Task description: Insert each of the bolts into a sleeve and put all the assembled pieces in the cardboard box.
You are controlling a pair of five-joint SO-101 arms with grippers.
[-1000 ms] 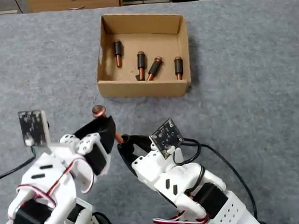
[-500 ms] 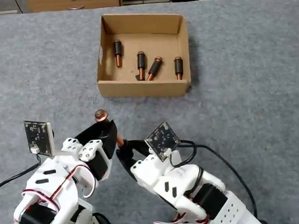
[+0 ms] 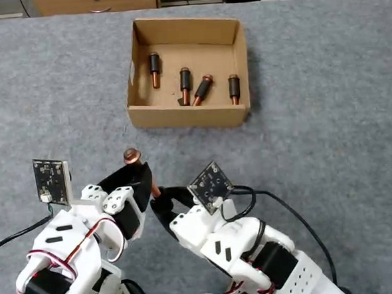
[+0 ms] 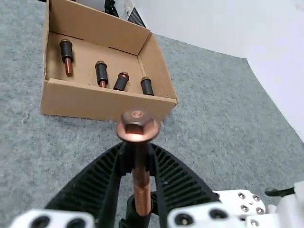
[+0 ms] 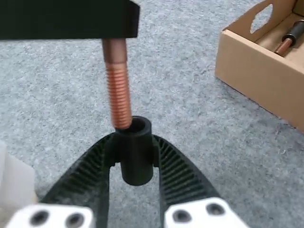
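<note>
Bolt [image 4: 139, 171] and sleeve [image 5: 137, 164] are tip to mouth right now, down at the near side of the grey table [image 3: 328, 125], between the two arms. Left gripper [image 4: 137, 151] pinches the copper bolt by its shank. Both ribbed black fingers [image 4: 102, 178] press against it just under the hex head, and the head pokes out past the fingertips on the side nearer the cardboard box [image 4: 95, 102]. Right gripper [image 5: 135, 142] is clamped on the black sleeve, one finger on each side, the sleeve's open mouth turned toward the bolt. In the right wrist view the bolt comes out from under the left gripper's black finger, threaded end first. That end sits right at the rim of the sleeve's opening, a touch off to one side, and I can't tell whether it is inside the bore. From the high view the bolt slants from its head down toward the right gripper, with the left gripper closed around it just under the head. The box sits well apart, farther up the table, open side up. Four assembled pieces lie on its floor: one [image 3: 155, 69] off by itself near one side wall, a second [image 3: 185, 85] and a third [image 3: 203, 88] close together in the middle, and a fourth [image 3: 234, 89] near the opposite wall.
</note>
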